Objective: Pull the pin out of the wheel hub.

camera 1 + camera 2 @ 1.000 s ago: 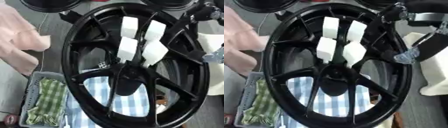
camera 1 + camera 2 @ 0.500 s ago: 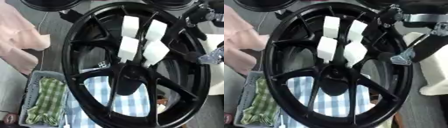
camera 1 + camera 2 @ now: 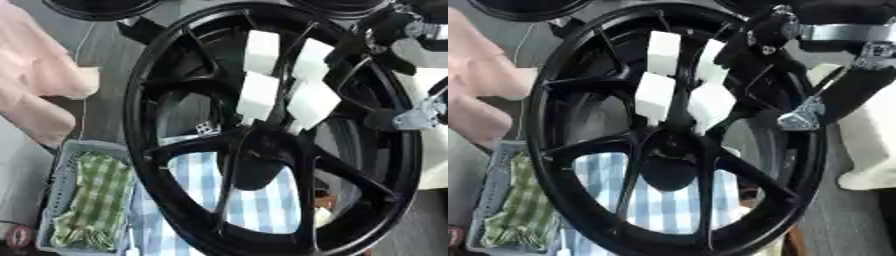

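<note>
Wheel lies flat; bring your right hand, grip unclear from here, onto a white block, pulling straight out.

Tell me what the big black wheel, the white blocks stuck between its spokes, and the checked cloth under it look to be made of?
The wheel looks like metal with glossy black paint: its spokes catch highlights. The white blocks look matte and soft-edged, perhaps foam, though I can't be sure. The checked cloth looks like woven fabric, blue and white.

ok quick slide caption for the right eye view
Right hand reaches over the black wheel toward four white blocks.
</note>
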